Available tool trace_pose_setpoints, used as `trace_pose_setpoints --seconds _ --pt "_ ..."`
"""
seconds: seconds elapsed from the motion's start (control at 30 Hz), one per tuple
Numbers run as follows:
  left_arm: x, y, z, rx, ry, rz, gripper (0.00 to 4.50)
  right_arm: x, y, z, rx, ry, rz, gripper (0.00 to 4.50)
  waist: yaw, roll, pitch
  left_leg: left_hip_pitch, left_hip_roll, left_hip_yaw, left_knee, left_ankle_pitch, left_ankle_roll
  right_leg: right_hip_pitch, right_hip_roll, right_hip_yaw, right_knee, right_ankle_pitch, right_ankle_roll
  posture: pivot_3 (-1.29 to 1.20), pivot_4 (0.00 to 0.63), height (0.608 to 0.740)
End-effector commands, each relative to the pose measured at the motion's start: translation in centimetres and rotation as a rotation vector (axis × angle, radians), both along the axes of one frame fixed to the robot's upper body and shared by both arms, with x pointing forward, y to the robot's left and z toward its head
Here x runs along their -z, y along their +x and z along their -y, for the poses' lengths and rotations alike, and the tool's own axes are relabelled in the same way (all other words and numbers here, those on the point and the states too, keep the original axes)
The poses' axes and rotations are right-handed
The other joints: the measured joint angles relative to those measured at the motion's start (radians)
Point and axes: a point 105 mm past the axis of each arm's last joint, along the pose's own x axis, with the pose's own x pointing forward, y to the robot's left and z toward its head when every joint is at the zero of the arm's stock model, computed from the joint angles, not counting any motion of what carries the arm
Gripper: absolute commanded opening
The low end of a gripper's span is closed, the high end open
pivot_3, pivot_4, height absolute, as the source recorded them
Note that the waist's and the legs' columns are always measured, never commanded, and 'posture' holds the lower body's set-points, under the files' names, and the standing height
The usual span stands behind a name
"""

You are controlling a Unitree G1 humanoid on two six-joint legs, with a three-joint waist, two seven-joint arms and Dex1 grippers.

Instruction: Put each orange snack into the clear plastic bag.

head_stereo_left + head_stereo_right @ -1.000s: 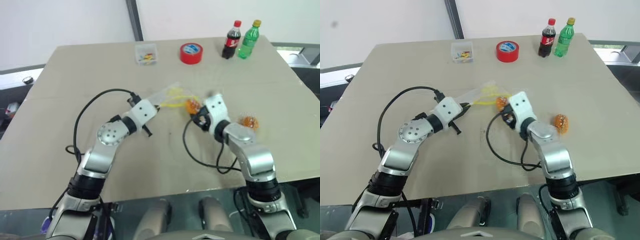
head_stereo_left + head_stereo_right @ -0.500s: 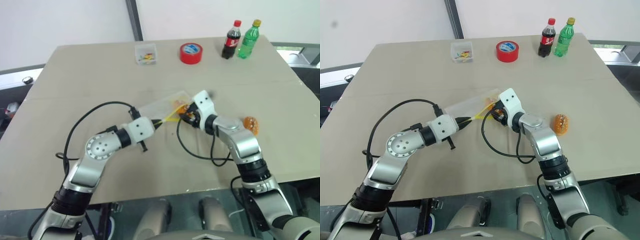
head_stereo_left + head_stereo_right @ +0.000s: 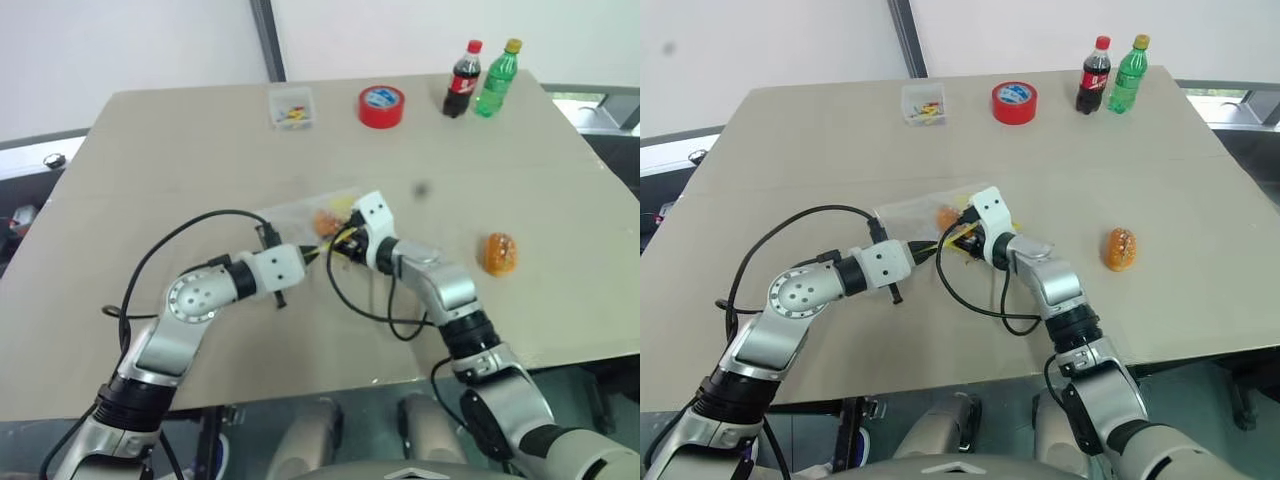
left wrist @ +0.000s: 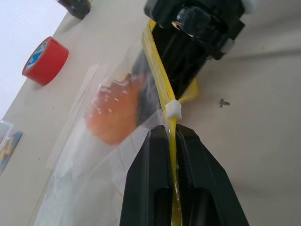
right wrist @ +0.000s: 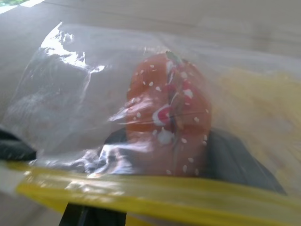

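- Snack one (image 5: 169, 115) now sits inside the clear plastic bag (image 3: 908, 213) at table centre; a sec ago it was outside the mouth, so 1st insertion nearly done.
- L gripper (image 4: 172, 141) fingers pinched shut on bag's yellow seal strip (image 4: 160, 84).
- R gripper (image 3: 965, 235) pushed into mouth, fingers part-spread around snack; release not yet seen.
- 2nd snack (image 3: 499, 253) lies on table at 3 o'clock of bag, well apart.

Table (image 3: 150, 150): snack (image 3: 499, 253), tape roll (image 3: 382, 106), two bottles (image 3: 482, 78), clear box (image 3: 292, 107).
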Motion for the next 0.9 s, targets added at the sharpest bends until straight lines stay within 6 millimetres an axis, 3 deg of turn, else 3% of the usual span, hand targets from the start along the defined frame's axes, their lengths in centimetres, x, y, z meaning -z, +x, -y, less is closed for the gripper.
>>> trace_pose_setpoints --seconds 0.03,0.07,0.17,0.27,0.47,0.73,0.8,0.9 --pt "-1.1 0.1 -0.1 -0.030 -0.038 0.036 0.00 -1.8 1.1 0.4 0.055 -0.026 0.116 2.76 0.000 0.000 0.000 0.000 0.000 0.000 0.000 0.000 0.000 0.000 0.000 0.000 0.000 0.000 0.000 0.00 0.150 0.740" --pt "-1.2 0.3 -0.2 -0.045 -0.049 0.034 0.00 -2.0 1.3 0.8 0.074 -0.044 0.140 3.01 0.000 0.000 0.000 0.000 0.000 0.000 0.000 0.000 0.000 0.000 0.000 0.000 0.000 0.000 0.000 0.00 0.150 0.740" --pt "-1.4 0.8 -0.2 -0.084 -0.079 0.025 0.00 -2.7 1.4 2.1 0.114 -0.102 0.232 4.45 0.000 0.000 0.000 0.000 0.000 0.000 0.000 0.000 0.000 0.000 0.000 0.000 0.000 0.000 0.000 0.00 0.150 0.740" --pt "-1.5 2.2 -1.1 -0.185 -0.072 0.050 0.00 -3.7 -0.4 3.2 0.059 -0.097 0.286 4.45 0.002 0.000 0.000 0.000 0.000 0.000 0.000 0.000 0.000 0.000 0.000 0.000 0.000 0.000 0.000 0.00 0.150 0.740" --pt "-2.2 3.2 -0.5 -0.218 -0.115 0.070 0.00 -5.4 -4.0 7.8 0.095 -0.160 0.366 4.45 -0.001 0.000 0.000 -0.001 0.000 0.000 0.001 0.000 0.000 0.000 -0.001 0.000 0.000 0.000 0.000 0.00 0.150 0.740" --pt "-2.2 3.7 -0.2 -0.205 -0.123 0.073 0.00 -6.7 -4.3 20.1 0.720 -0.258 0.336 4.45 0.015 0.000 0.000 0.000 -0.001 0.000 0.002 0.000 0.000 0.001 -0.001 0.000 0.000 0.000 0.000 0.00 0.150 0.740" --pt "-2.1 3.8 -0.1 -0.196 -0.122 0.069 0.00 -6.1 -5.2 21.9 0.832 -0.278 0.295 4.45 0.016 0.000 0.000 0.000 0.000 0.000 0.001 0.000 0.000 0.001 -0.001 -0.001 0.001 0.000 0.000 0.00 0.150 0.740" --pt "-2.0 4.1 0.2 -0.183 -0.124 0.065 0.00 -4.3 -6.4 22.9 0.917 -0.252 0.177 4.45 0.013 0.000 -0.001 0.000 0.000 0.001 0.000 0.000 0.000 0.000 -0.001 0.000 0.001 0.000 0.000 0.00 0.150 0.740"
